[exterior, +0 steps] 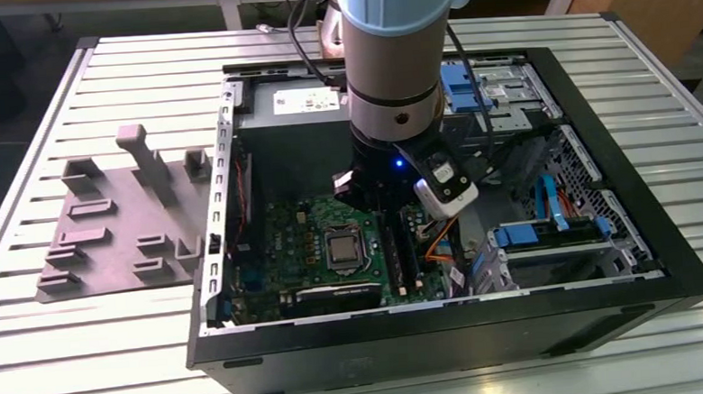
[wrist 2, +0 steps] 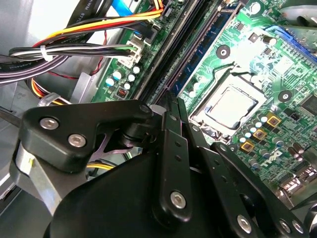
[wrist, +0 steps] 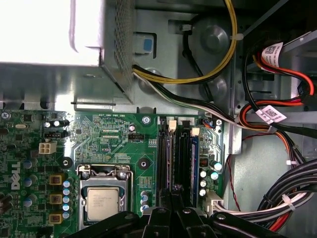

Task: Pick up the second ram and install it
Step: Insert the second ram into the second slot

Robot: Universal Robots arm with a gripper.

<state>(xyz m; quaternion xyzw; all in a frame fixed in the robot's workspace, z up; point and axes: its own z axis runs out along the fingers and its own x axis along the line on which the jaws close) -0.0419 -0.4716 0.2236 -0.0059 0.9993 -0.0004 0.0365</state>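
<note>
My gripper (exterior: 373, 200) is down inside the open computer case (exterior: 455, 331), over the memory slots beside the processor (exterior: 344, 249). In both wrist views its black fingers (wrist 2: 166, 148) come together at the tips, shut on a thin dark stick standing edge-on in a slot: the second ram (wrist: 182, 163), also visible as a dark strip (exterior: 393, 249). The gripper (wrist: 176, 188) hides the stick's near part, so I cannot tell how deep it sits. A bluish stick (wrist: 194, 163) stands in the neighbouring slot.
The grey power-supply box (wrist: 49, 29) sits close behind the motherboard. Bundled cables (wrist: 277, 203) run along the slots' far side. Blue drive brackets (exterior: 534, 234) fill the case's side on the exterior view's right. A grey slotted tray (exterior: 113, 237) lies on the table outside the case.
</note>
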